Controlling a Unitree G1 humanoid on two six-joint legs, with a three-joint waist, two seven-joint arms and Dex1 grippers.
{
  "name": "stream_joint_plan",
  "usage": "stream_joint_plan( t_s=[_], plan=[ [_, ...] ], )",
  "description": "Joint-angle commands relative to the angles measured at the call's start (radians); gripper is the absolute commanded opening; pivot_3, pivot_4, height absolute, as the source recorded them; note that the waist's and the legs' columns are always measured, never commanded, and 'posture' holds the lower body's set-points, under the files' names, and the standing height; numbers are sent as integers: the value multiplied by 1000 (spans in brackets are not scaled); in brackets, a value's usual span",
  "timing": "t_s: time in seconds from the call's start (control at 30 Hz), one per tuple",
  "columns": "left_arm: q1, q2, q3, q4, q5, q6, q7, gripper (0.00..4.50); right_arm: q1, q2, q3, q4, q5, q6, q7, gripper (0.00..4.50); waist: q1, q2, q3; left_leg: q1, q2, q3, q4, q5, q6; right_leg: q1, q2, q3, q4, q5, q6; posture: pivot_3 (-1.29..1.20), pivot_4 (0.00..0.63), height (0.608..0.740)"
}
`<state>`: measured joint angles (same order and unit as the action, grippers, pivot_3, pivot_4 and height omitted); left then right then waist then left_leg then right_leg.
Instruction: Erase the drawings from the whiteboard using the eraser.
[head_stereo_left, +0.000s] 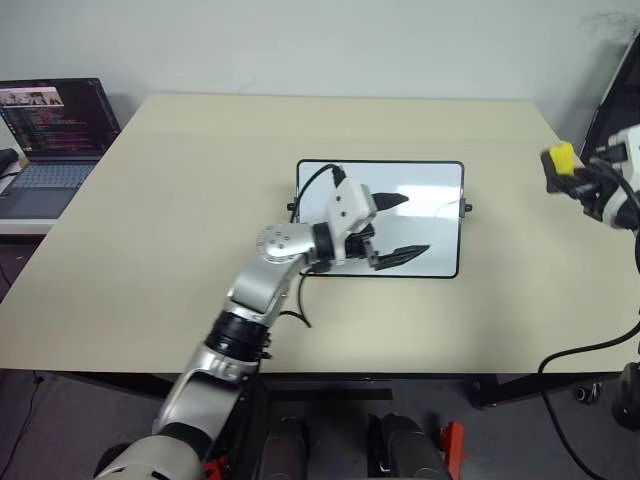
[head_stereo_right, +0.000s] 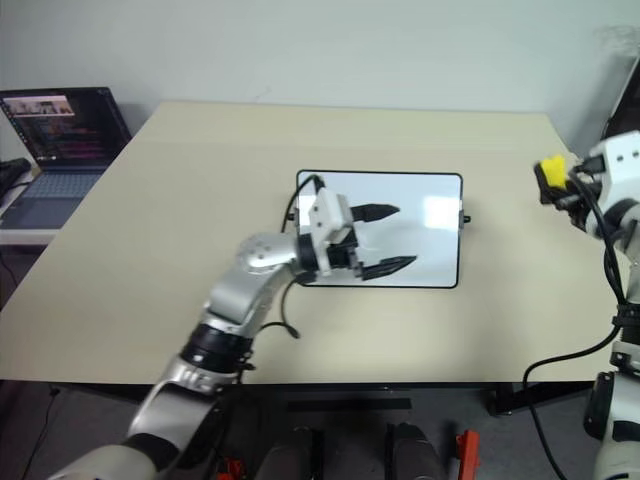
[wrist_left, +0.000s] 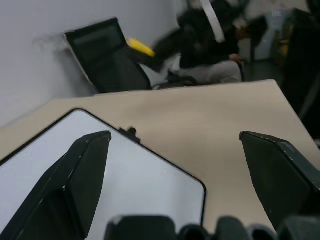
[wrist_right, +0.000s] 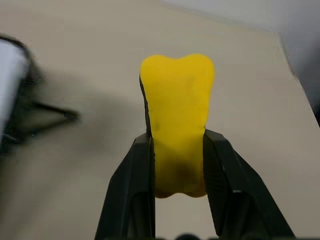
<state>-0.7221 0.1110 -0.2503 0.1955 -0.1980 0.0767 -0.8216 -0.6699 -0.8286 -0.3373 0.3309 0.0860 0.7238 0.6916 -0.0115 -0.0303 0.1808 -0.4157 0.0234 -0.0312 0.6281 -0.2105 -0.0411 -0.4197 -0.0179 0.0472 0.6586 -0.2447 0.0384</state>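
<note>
The whiteboard (head_stereo_left: 440, 235) lies flat in the middle of the table, its bare part white and glossy. I cannot make out the drawings; part of the board is hidden behind my left arm. My left gripper (head_stereo_left: 415, 223) hovers over the board's middle, pointing right, open and empty; its wide-apart fingers (wrist_left: 85, 170) frame the board's corner (wrist_left: 150, 185). Off to the right, past the board and raised near the table's right edge, my right gripper (head_stereo_left: 566, 178) is shut on the yellow eraser (head_stereo_left: 562, 157). The wrist view shows the eraser (wrist_right: 177, 115) squeezed between both fingers.
The beige table (head_stereo_left: 200, 200) is bare around the board. An open laptop (head_stereo_left: 50, 130) sits on a lower surface at the far left. A black screen (wrist_left: 105, 60) stands beyond the table's right side. A black cable (head_stereo_left: 590, 350) hangs at the right edge.
</note>
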Motion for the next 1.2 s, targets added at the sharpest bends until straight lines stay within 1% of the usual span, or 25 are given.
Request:
stream_joint_plan(
  t_s=[0.03,0.1,0.2,0.33,0.43,0.63,0.7,0.77,0.83,0.9,0.97,1.1,1.17,1.2],
  plan=[
    [-25,-52,-20,50,41,-97,37,4500,46,-60,54,27,-22,-1,23,963,-9,1,0,0,0,0,0,0,0,0,0,0,0,0,0,0,150,740],
    [-27,-68,-28,73,57,-122,38,4500,85,-90,110,81,-38,-14,62,963,-18,2,-1,0,0,0,0,0,0,0,0,1,0,0,0,0,150,740],
    [-20,-73,-29,77,56,-134,20,4500,97,-122,167,159,-54,-62,96,963,-24,2,-1,1,0,1,0,0,0,0,0,1,0,-1,3,0,150,740],
    [-8,-67,-27,78,62,-142,12,4500,42,-121,180,259,-31,-69,114,963,-26,4,-1,2,0,4,1,0,0,0,1,5,1,-2,6,0,150,740],
    [5,-62,-29,66,65,-138,12,4500,13,-117,209,336,-47,-100,116,963,-27,4,-1,3,0,6,1,0,0,1,2,7,1,-2,8,0,150,740],
    [16,-57,-28,43,70,-127,23,4500,-33,-104,252,416,-58,-133,127,963,-22,4,-1,4,0,8,1,0,0,1,2,10,0,-1,9,0,150,740],
    [15,-53,-25,42,71,-126,25,4500,-44,-100,259,434,-59,-136,128,1721,-23,4,-1,5,0,9,1,0,0,1,2,12,0,-1,9,0,150,740],
    [15,-46,-22,41,71,-124,26,4500,-52,-98,262,449,-61,-141,126,2205,-23,4,-1,5,0,10,1,0,0,1,2,13,1,-1,10,0,150,740],
    [15,-41,-21,41,69,-124,26,4500,-60,-97,262,461,-62,-144,125,2987,-23,4,-1,6,0,10,1,0,0,1,2,13,1,-1,10,0,150,740],
    [13,-37,-20,40,65,-122,27,4500,-64,-99,260,467,-61,-146,127,3652,-23,4,-1,6,0,10,1,0,0,1,2,14,1,-1,10,0,150,740],
    [11,-35,-18,41,65,-121,29,4500,-64,-103,257,463,-57,-144,134,4407,-23,4,-1,6,0,11,1,0,0,1,2,14,1,0,10,0,150,740],
    [14,-24,9,15,61,-113,58,4500,-53,-131,243,359,-57,-146,127,4462,-23,4,-1,7,0,12,1,0,0,1,2,15,1,0,10,0,150,740],
    [9,-14,69,-14,59,-123,133,4500,-52,-113,190,237,-23,-167,89,4462,-26,5,-1,7,0,12,1,0,0,1,2,16,2,0,10,0,150,740],
    [1,-11,116,-24,61,-124,200,4500,-56,-87,158,197,-4,-178,51,4462,-29,4,0,7,0,13,1,0,0,0,2,17,3,0,10,0,150,740]
  ],
)
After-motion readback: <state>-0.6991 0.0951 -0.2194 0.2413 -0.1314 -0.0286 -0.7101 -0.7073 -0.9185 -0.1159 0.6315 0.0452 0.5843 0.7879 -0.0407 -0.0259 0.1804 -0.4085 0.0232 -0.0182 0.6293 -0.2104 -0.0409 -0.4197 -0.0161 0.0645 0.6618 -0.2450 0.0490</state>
